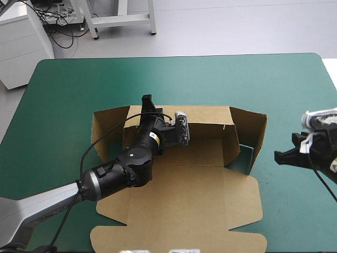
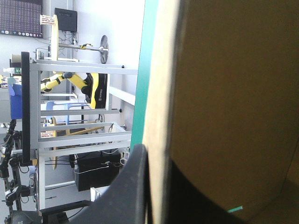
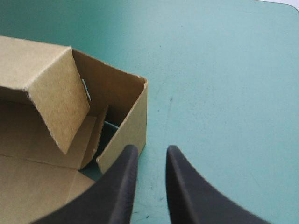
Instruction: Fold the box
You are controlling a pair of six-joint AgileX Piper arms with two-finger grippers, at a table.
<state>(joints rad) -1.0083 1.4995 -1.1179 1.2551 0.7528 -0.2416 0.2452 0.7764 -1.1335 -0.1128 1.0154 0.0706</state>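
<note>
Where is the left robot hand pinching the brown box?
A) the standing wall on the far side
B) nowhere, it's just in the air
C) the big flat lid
A: the left gripper is shut on the box's far wall, the board's edge showing between its black fingers.

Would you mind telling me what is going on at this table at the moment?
The robot is partway through folding a brown box on the teal-green table. The left gripper reaches across the box and is shut on its far wall near the left corner. The right gripper is open and holds nothing; it hangs beside the box's right wall, apart from it in the high view. The far and right walls stand raised, and the lid lies flat toward the near edge.
</note>
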